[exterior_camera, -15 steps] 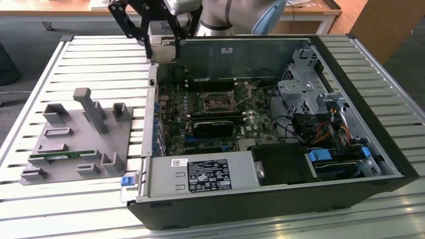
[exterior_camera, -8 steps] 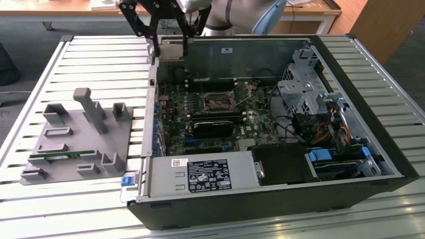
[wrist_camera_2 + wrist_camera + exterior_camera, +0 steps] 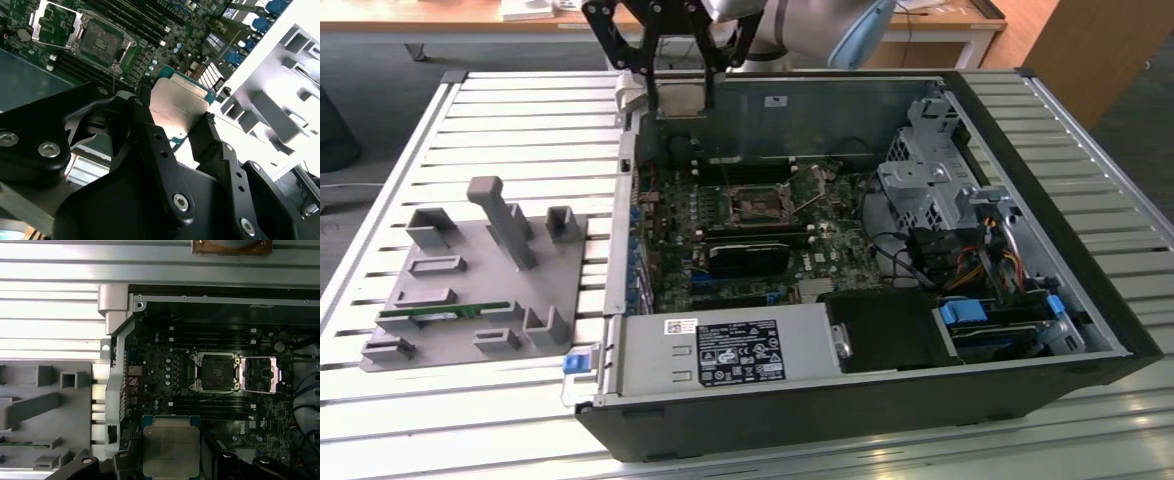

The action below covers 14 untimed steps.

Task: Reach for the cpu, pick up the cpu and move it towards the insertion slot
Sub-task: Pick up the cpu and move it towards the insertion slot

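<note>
CPU is off the gray fixture and clamped between the jaws of the gripper, pinched on two opposite edges, silvery lid visible in both wrist views. In the exterior view the gripper hangs over the back edge of the open computer case, toward the exterior view's left, with the pale chip between the black fingers. It is lifted well above the motherboard, not touching anything.

Insertion slot sits open on the board: dark square socket, shiny metal frame swung aside, thin lever free. In the second wrist view the socket is apart from the chip, past the row of memory slots. So pick is done, transfer is underway, chip not yet over the socket.

Gray part holder rests on the slatted table beside the case, green memory stick lying in it, untouched.

To do this step well, judging from here: keep the chip flat and level, keep the grip on the edges only, travel high enough to clear the case wall and the black cooler block near the socket, and line the chip's square outline up with the frame while above it. Tilt or a slipping grip is the main risk.
</note>
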{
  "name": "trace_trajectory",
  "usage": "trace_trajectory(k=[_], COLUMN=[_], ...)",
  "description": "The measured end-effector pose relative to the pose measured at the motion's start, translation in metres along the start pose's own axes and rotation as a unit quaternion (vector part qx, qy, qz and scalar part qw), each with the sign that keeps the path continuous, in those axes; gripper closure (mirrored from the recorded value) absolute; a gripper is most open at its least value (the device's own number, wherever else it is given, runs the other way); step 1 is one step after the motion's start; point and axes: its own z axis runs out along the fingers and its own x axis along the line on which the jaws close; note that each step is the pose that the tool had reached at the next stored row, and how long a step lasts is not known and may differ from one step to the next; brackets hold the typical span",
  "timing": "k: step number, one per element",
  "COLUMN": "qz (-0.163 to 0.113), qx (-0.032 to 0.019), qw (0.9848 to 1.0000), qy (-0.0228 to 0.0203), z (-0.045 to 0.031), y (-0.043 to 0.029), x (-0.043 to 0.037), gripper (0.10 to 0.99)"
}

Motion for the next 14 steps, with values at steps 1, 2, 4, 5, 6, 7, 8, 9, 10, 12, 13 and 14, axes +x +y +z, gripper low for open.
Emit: trace_trajectory(k=[1, 2, 4, 5, 6, 7, 8, 9, 10, 12, 13, 14], qz=[0.0, 0.0, 0.0, 0.0, 0.0, 0.0, 0.0, 0.0, 0.0, 0.0, 0.0, 0.0], qx=[0.0001, 0.0, 0.0001, 0.0, 0.0, 0.0, 0.0, 0.0, 0.0, 0.0001, 0.0001, 0.0], qw=[1.0, 1.0, 1.0, 1.0, 1.0, 1.0, 1.0, 1.0, 1.0, 1.0, 1.0, 1.0], qy=[0.0, 0.0, 0.0, 0.0, 0.0, 0.0, 0.0, 0.0, 0.0, 0.0, 0.0, 0.0], z=[0.0, 0.0, 0.0001, 0.0002, 0.0003, 0.0005, 0.0007, 0.0009, 0.001, 0.0016, 0.0019, 0.0023], y=[0.001, 0.0019, 0.0043, 0.0057, 0.0072, 0.0089, 0.0104, 0.012, 0.0138, 0.0171, 0.0185, 0.0197], x=[-0.0019, -0.0035, -0.0061, -0.0071, -0.0081, -0.0091, -0.0097, -0.0103, -0.011, -0.0125, -0.0138, -0.0161], gripper=[0.541, 0.541, 0.541, 0.541, 0.541, 0.541, 0.541, 0.541, 0.541, 0.541, 0.541, 0.541])
